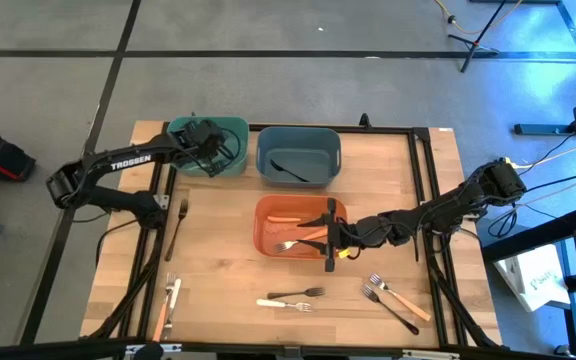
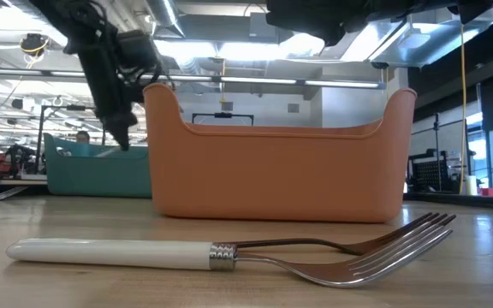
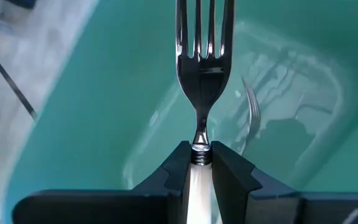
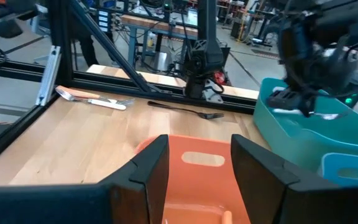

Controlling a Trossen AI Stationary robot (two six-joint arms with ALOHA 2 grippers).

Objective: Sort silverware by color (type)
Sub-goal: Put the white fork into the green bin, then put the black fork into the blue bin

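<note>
Left gripper (image 3: 201, 163) over the teal plastic bin (image 3: 104, 112), fingers clamped on a white-handled metal fork (image 3: 202, 68), tines pointing past the fingertips. Right gripper (image 4: 194, 163) above the orange rectangular bin (image 4: 194, 180), fingers spread, nothing between them.

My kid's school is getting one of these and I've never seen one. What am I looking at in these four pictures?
Two robot arms sort cutlery into bins on a wooden table. One picture looks down from above, one sits at table height, and two come from cameras on the wrists. The left gripper holds a white-handled fork over the teal bin. The right gripper hangs open above the orange bin. The blue-grey bin holds a black utensil. More forks lie loose on the table.
</note>
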